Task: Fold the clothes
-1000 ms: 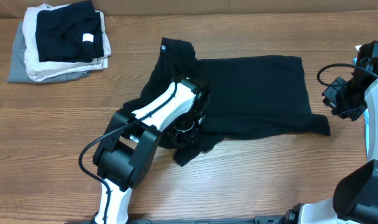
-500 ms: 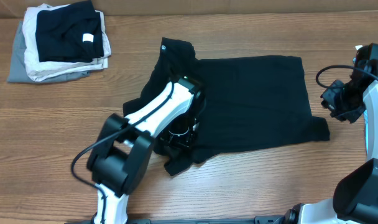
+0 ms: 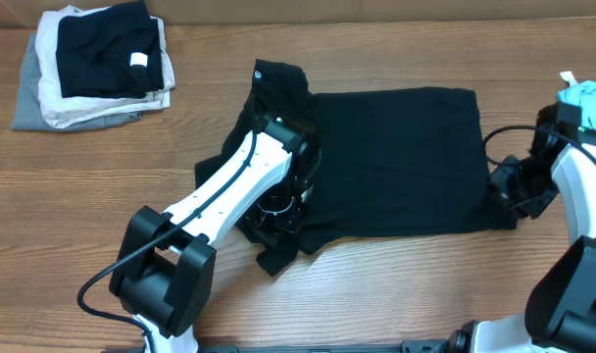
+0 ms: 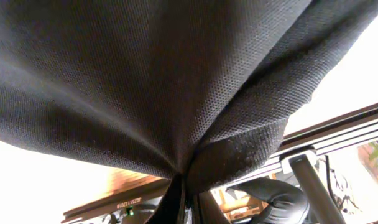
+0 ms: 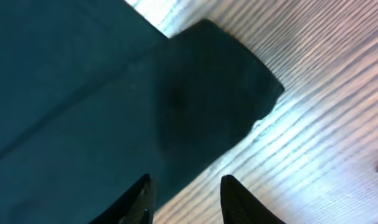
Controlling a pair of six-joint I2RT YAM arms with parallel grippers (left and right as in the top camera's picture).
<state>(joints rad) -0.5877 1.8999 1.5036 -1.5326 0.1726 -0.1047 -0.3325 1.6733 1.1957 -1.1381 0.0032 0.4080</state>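
Plainly the folding is at an early stage. The clothes (image 3: 396,157) lie in the middle of the counter (image 3: 82,206), with the larger right-hand part spread fairly flat as one broad black panel. The left-hand part is bunched and rumpled, with a narrow strip running up toward the far edge and a loose flap hanging down toward the near edge.

The left tool (image 3: 281,209) is clamped on a gather of that bunched fabric. In the left wrist view the cloth drapes overhead and funnels down into a tight pinch at the fingers, so this part looks lifted off the counter.

The right tool (image 5: 186,200) hovers at the garment's near right corner with its fingers apart. That corner lies flat on the wood below them, and nothing is held.

No finished crease or squared fold shows anywhere yet. By the look of it, the gathered left side has to be carried over and laid down, the edges lined up, and further folds made. A stack of folded laundry (image 3: 92,69) sits well apart at the far left corner.
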